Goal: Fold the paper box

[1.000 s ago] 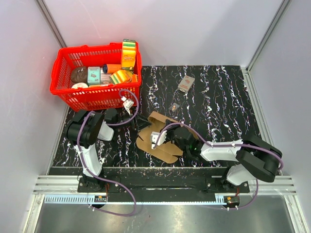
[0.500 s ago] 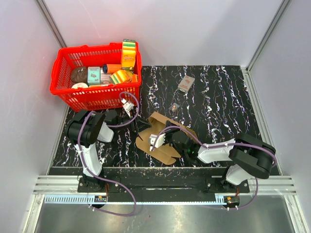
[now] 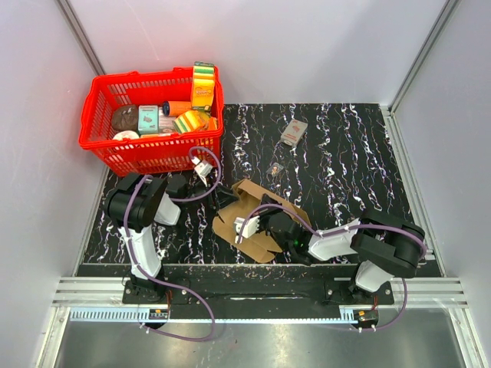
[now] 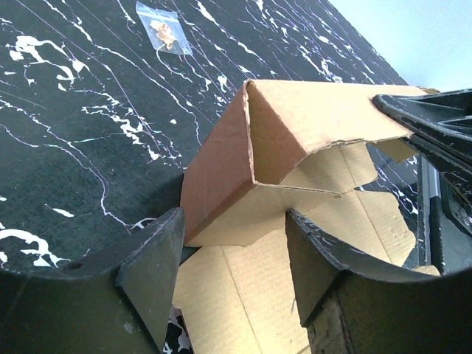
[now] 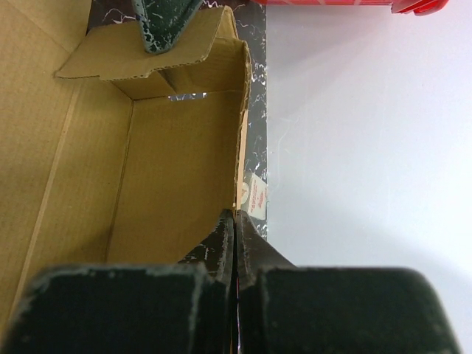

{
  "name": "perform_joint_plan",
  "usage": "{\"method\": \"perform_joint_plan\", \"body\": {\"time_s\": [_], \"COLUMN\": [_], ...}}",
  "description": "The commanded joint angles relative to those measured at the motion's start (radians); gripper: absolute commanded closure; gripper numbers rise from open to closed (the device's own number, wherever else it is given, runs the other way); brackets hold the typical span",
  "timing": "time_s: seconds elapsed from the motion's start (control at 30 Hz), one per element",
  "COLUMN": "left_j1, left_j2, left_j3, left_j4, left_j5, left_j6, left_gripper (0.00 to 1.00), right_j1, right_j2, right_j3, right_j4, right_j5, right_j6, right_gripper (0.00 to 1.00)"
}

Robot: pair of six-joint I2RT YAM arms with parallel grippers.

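Paper box [image 3: 229, 224] lies half-folded, its long axis slanting far-left to near-right.

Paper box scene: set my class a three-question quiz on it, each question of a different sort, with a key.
1. True or false: the right fingers are shut on a wall of the paper box.
2. In the top view the red basket stands: A) far left; B) far right; C) between the arms.
3. Fill in: the left fingers stand ____ (open or shut).
Key: 1 true; 2 A; 3 open.
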Motion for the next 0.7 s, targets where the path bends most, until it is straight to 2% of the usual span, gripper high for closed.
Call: {"method": "perform_joint_plan", "body": {"time_s": [0.0, 0.2, 0.67], "left_j1": [-0.010, -0.037, -0.094], "left_j2": [0.007, 0.010, 0.002], "left_j3": [0.009, 0.009, -0.015], "left_j4": [0.384, 0.382, 0.377], "left_j5": [-0.018, -0.023, -0.133], "left_j6": [0.050, 0.060, 0.120], "left_gripper": [0.39, 0.39, 0.39], "right_j1": [0.017, 0.022, 0.029], "right_j2": [0.019, 0.025, 0.031], "right_j3": [-0.010, -0.010, -0.019], "right_j4": [0.071, 0.079, 0.076], "right_j5": [0.033, 0.036, 0.031], "right_j6": [-0.004, 0.001, 0.016], "right_gripper": [1.00, 0.97, 0.94]}}
